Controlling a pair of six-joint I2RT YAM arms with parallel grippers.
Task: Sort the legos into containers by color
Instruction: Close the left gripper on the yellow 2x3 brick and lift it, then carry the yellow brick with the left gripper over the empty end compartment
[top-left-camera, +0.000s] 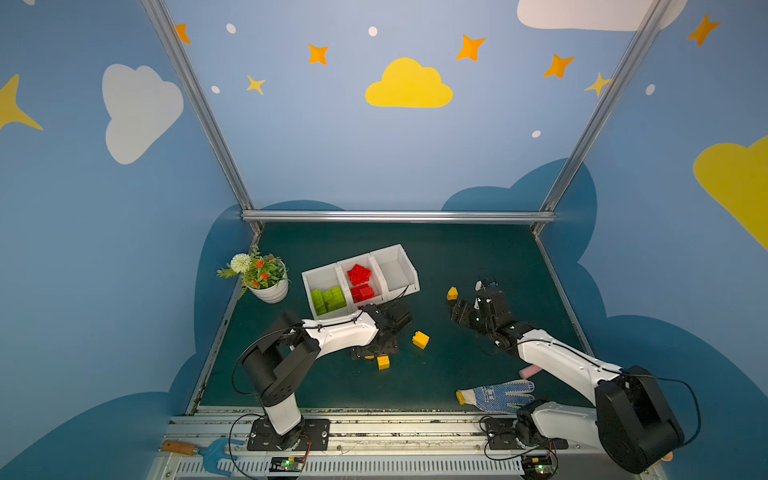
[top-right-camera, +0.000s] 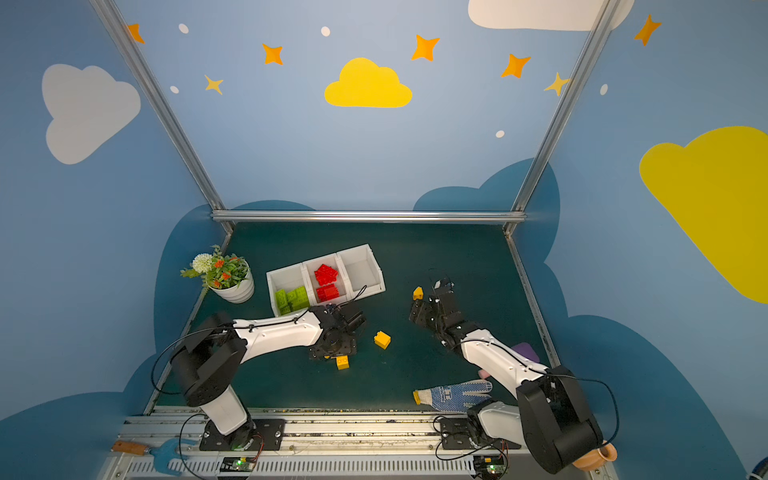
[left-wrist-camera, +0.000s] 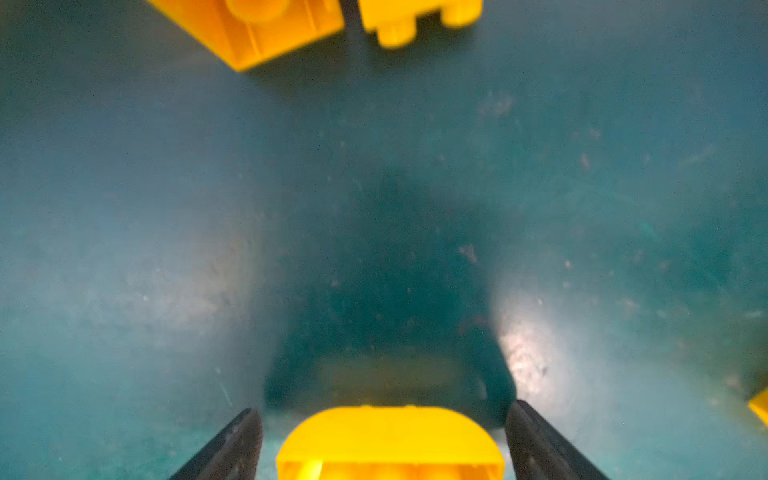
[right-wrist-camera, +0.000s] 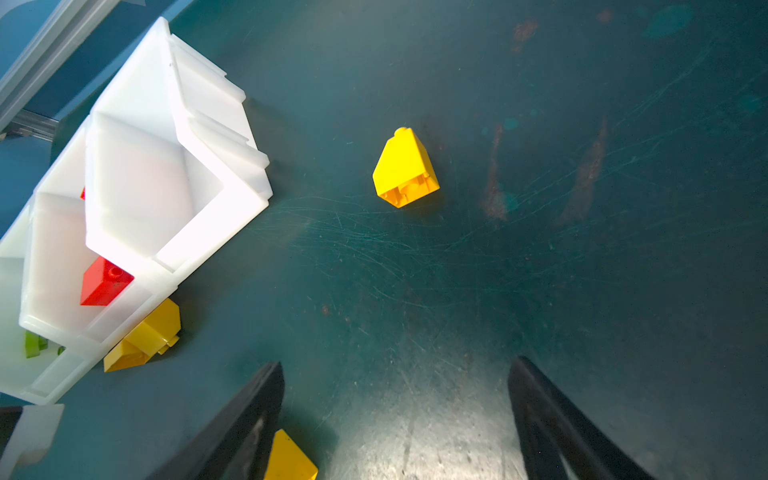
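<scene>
Left gripper (left-wrist-camera: 381, 411) low over the green mat (left-wrist-camera: 374, 208), jaws apart. A yellow brick (left-wrist-camera: 388, 444) sits between the fingers (left-wrist-camera: 237, 440), with a gap showing on each side, so not clamped. Two more yellow bricks (left-wrist-camera: 257, 29) lie further out on the mat, just beside each other.

Right gripper (right-wrist-camera: 397, 370) spread wide over bare mat, gripping nothing. A sloped yellow brick (right-wrist-camera: 405, 168) lies out beyond its tips, well apart from them.

Containers (top-left-camera: 395, 272): three white bins joined in a row, set at an angle on the left half of the mat in both top views. Green legos (top-left-camera: 328, 299) in the left bin, red legos (top-left-camera: 359, 280) in the middle one. A loose yellow brick (top-left-camera: 420, 339) lies on the mat between the two arms.
</scene>
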